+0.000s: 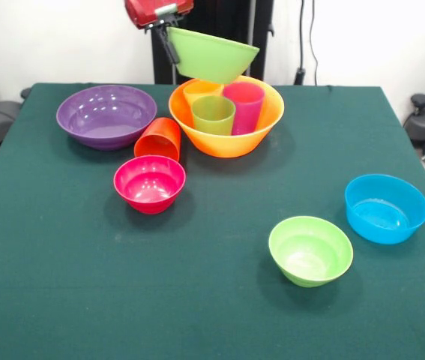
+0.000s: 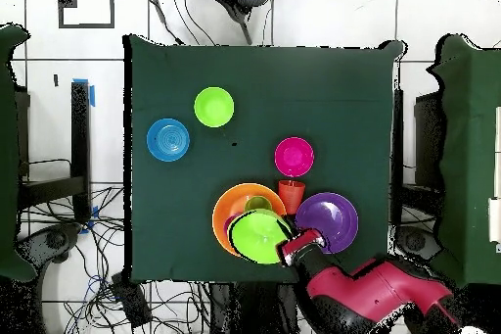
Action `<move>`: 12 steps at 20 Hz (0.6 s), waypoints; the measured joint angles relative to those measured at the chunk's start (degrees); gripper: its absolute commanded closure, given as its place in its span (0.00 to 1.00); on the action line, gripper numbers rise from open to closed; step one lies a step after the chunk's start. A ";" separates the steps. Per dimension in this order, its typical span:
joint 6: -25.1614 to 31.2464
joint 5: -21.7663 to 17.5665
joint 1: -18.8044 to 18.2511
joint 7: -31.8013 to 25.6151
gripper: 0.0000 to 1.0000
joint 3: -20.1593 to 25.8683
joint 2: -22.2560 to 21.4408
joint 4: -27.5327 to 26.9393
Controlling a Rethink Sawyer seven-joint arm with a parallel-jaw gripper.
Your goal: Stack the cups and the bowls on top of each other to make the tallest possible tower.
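The gripper was closed on the rim of the large light-green bowl, one dark finger running down the bowl's outer wall in the front view. The bowl hung tilted, open side up, over the large orange bowl; whether it touched the tumblers below could not be told. In the overhead view it covered much of the orange bowl, with the gripper at its edge.

Inside the orange bowl three tumblers stood upright, close together: a yellow cup, a light-green cup and a purple-magenta cup. These formed the tower's lower tiers, so the build appeared roughly at its middle stage, with the green bowl not yet let go.

The remaining pieces were loose on the table. An orange-red cup lay on its side just beside the orange bowl, between the wide purple bowl and the small pink-red bowl. The small light-green bowl and the medium blue bowl sat near each other, well apart from the tower. Four bowls and one cup were judged still to be placed.
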 measured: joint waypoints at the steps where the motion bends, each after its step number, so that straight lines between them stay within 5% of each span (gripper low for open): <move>1: 0.00 -0.26 0.01 0.00 1.00 -0.03 -0.02 -0.20; 12: -0.41 -2.32 0.38 0.00 1.00 -1.12 -0.06 -1.68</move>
